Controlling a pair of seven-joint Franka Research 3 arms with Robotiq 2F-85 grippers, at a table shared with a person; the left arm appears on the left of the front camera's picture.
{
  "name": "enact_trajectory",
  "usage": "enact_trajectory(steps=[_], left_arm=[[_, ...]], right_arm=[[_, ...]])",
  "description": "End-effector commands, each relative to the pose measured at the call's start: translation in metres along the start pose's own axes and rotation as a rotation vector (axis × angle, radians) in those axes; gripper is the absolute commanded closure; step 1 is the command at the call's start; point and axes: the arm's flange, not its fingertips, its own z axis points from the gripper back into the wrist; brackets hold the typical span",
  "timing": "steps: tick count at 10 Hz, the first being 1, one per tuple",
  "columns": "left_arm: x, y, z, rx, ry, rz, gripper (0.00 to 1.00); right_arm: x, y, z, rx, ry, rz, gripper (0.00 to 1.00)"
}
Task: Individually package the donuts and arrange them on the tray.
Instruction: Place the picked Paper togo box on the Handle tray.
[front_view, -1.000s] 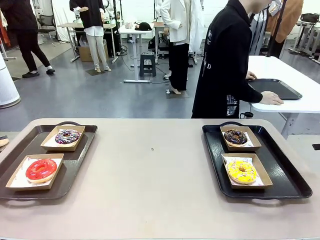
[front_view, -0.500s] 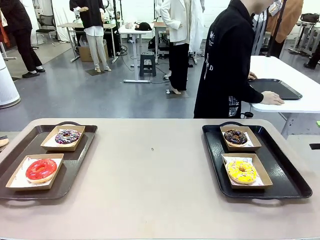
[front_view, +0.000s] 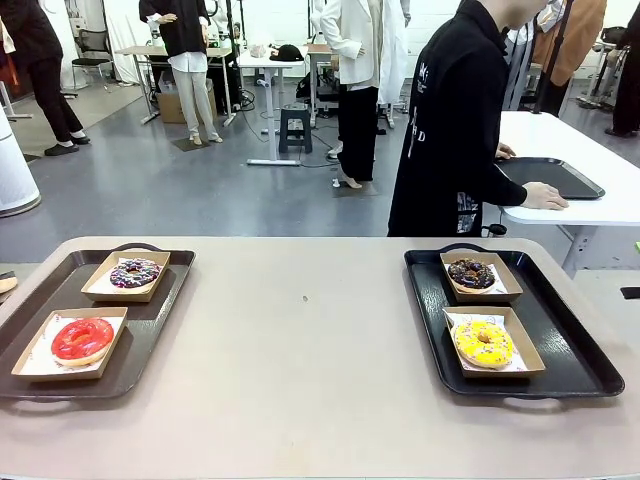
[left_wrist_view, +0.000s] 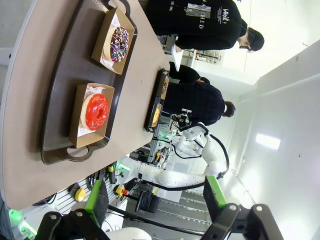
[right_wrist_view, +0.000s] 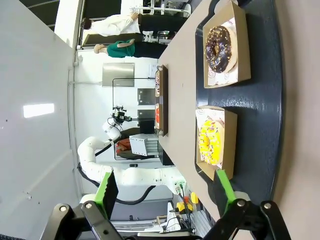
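All four donuts already sit one to a box: the red donut and the purple donut in cardboard boxes on the brown tray at the robot's left, the chocolate donut and the yellow donut in boxes on the black tray at its right. By that layout the packaging and arranging look finished, or nearly so; nothing loose lies on the table. The left gripper hangs clear of the brown tray with its jaws spread wide and nothing between them, and the right gripper hangs the same way off the black tray. The table is a plain beige top, bare between the trays. Beyond it a person in black stands at a white side table with hands on another dark tray; the room is an open workspace with grey floor, desks and more people farther back.
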Motion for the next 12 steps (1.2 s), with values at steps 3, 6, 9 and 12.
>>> enact_trajectory(steps=[3,6,9,12], left_arm=[[-0.0022,-0.0022,0.0011,-0.001,0.002,-0.003,0.00],[-0.0022,-0.0022,0.0011,-0.001,0.002,-0.003,0.00],[-0.0022,-0.0022,0.0011,-0.001,0.002,-0.003,0.00],[-0.0022,-0.0022,0.0011,-0.001,0.002,-0.003,0.00]], right_arm=[[0.0012,-0.0005,0.0030,-0.001,0.023,0.003,0.00],[0.0012,-0.0005,0.0030,-0.001,0.023,0.003,0.00],[0.0012,-0.0005,0.0030,-0.001,0.023,0.003,0.00],[0.0012,-0.0005,0.0030,-0.001,0.023,0.003,0.00]])
